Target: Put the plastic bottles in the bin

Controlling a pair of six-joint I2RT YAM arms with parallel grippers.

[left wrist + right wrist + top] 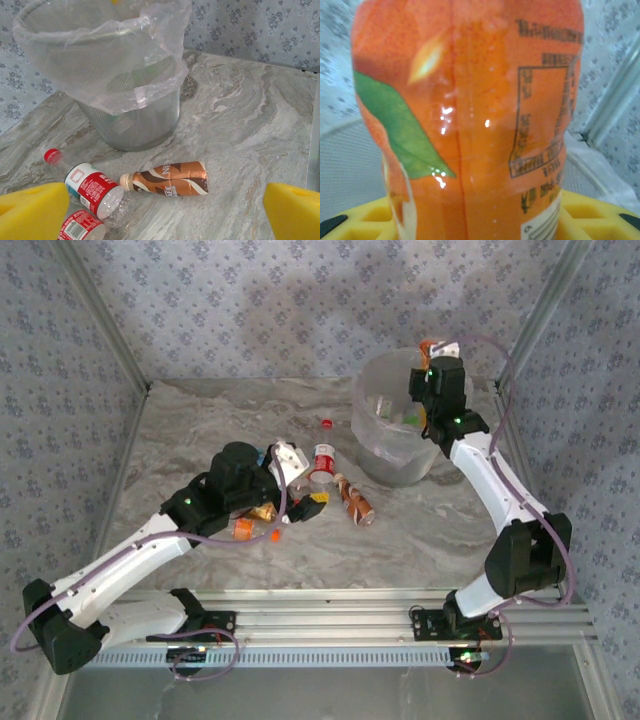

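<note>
Bottles [95,187] on the bench [240,125] looked light and crushable, best gripped across the label. Right jaws clamped an orange bottle [470,120] over the bin [385,465]; left jaws stood apart.

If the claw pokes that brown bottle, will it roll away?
Probably a little: the brown bottle is round and lying on its side. It looks dented, so it is likely light, squashy and would roll wobbly.

Soft daylight (glare on orange bottle [470,120])
</note>
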